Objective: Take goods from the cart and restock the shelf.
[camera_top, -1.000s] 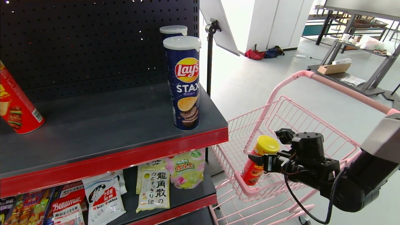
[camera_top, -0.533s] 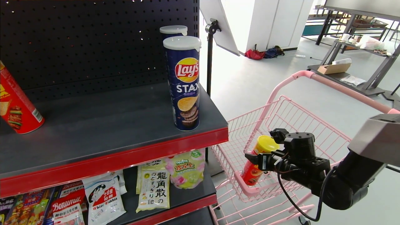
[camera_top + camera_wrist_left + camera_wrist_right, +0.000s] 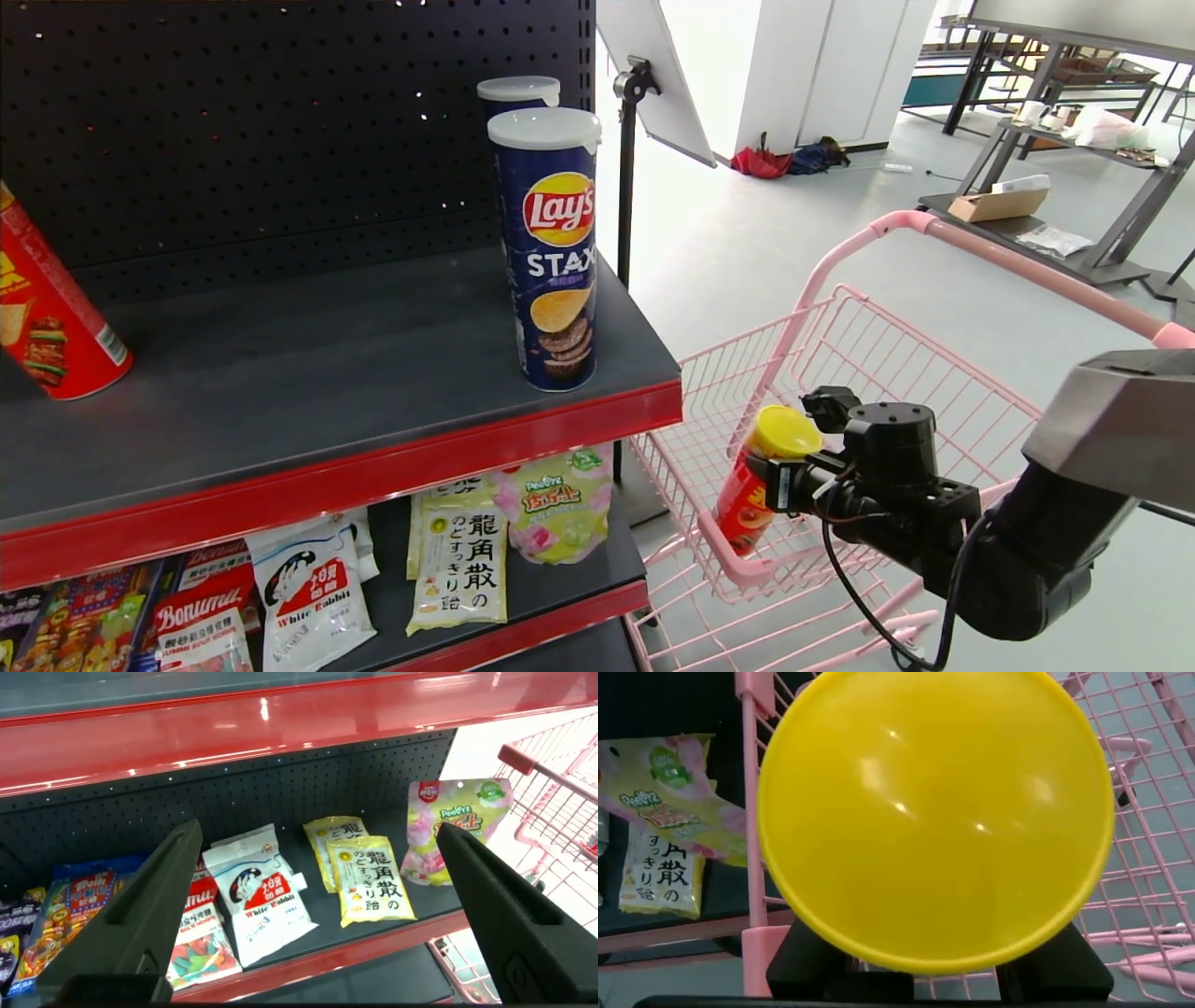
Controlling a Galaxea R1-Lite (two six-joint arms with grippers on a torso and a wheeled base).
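Pink coated wire cart (image 3: 901, 221), glossy chip can (image 3: 742, 499), smooth plastic lid (image 3: 934, 812), matt shelf (image 3: 308, 373), glossy red shelf edge (image 3: 373, 476), shiny plastic snack bags (image 3: 374, 882)

Right end effector (image 3: 767, 483) gripping yellow-lidded can (image 3: 782, 431) in pink cart (image 3: 738, 566), blue canister (image 3: 551, 261) on shelf (image 3: 327, 373)

Two in blue at upper centre: front blue can (image 3: 549, 280), rear blue can (image 3: 516, 91). Two in red: left-edge red can (image 3: 51, 317), yellow-lidded red can (image 3: 745, 499) at lower right. One pink cart (image 3: 1027, 271). Along the bottom: two yellow bags (image 3: 374, 877), one pink-green bag (image 3: 458, 821), one white bag (image 3: 266, 905) in front. More packets (image 3: 79, 905) at lower left, too crowded to count.
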